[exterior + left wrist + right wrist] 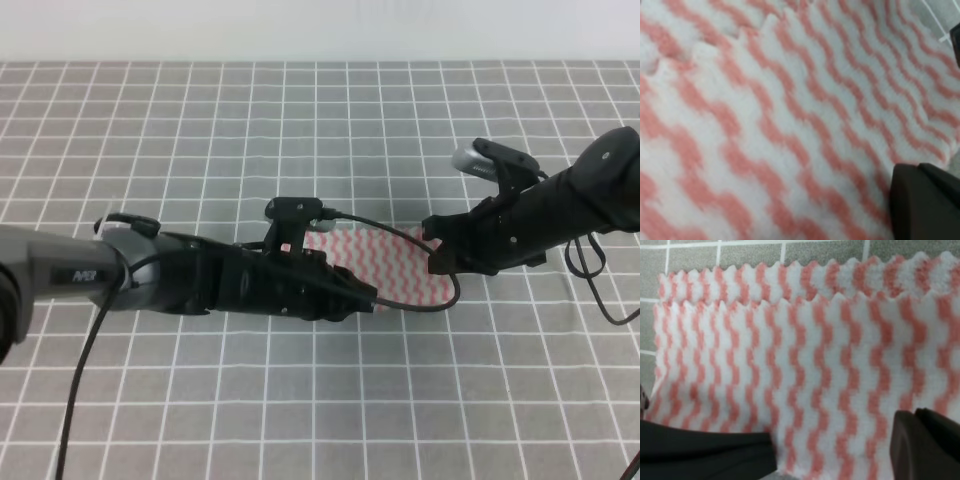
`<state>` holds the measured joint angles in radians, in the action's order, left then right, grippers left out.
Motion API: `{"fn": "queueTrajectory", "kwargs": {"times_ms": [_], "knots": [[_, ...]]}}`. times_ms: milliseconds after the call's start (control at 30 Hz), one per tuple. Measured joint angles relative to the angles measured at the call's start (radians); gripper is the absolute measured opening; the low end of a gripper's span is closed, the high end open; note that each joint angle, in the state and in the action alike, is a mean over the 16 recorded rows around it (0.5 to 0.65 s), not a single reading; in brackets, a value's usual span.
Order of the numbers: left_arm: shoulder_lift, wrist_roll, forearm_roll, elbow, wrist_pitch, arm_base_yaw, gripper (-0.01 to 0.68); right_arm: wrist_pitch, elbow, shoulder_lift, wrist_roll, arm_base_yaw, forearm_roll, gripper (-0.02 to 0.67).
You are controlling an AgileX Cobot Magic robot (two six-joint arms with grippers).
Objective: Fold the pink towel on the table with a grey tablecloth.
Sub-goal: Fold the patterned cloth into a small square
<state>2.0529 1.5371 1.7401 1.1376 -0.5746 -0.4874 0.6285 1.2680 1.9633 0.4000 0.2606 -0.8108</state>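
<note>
The pink towel (pixel 395 262) lies on the table with a grey tablecloth (pixel 320 130), partly hidden under both arms. From the left, my left gripper (pixel 365 297) rests low on the towel's near left part. My right gripper (pixel 432 250) comes from the right and touches its right edge. The left wrist view is filled by the towel (pixel 790 120), with one dark fingertip (pixel 925 205) at the lower right. In the right wrist view the towel (pixel 805 355) shows two stacked pinked edges at the top, beside two fingers (pixel 927 445). The right jaw is open; the left view doesn't show how the left jaw stands.
A black cable (pixel 452 290) from the left arm's wrist camera loops over the towel's right side. A dark finger fills the lower left of the right wrist view. Bare grey gridded cloth (pixel 330 400) surrounds the towel on all sides.
</note>
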Motion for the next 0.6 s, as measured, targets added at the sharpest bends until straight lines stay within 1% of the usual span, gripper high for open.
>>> {"fn": "queueTrajectory", "kwargs": {"times_ms": [167,300,600], "knots": [[-0.021,-0.002,0.0,0.0,-0.021,0.007,-0.002,0.011,0.005,0.0,0.0,0.0,-0.001,-0.016],[-0.061,-0.016,-0.006,0.0,-0.016,0.028,-0.002,0.035,0.022,0.0,0.0,-0.001,-0.001,-0.016],[-0.142,-0.116,-0.07,0.0,0.007,0.128,-0.003,0.118,0.093,-0.001,-0.011,-0.003,0.02,-0.005]]}}
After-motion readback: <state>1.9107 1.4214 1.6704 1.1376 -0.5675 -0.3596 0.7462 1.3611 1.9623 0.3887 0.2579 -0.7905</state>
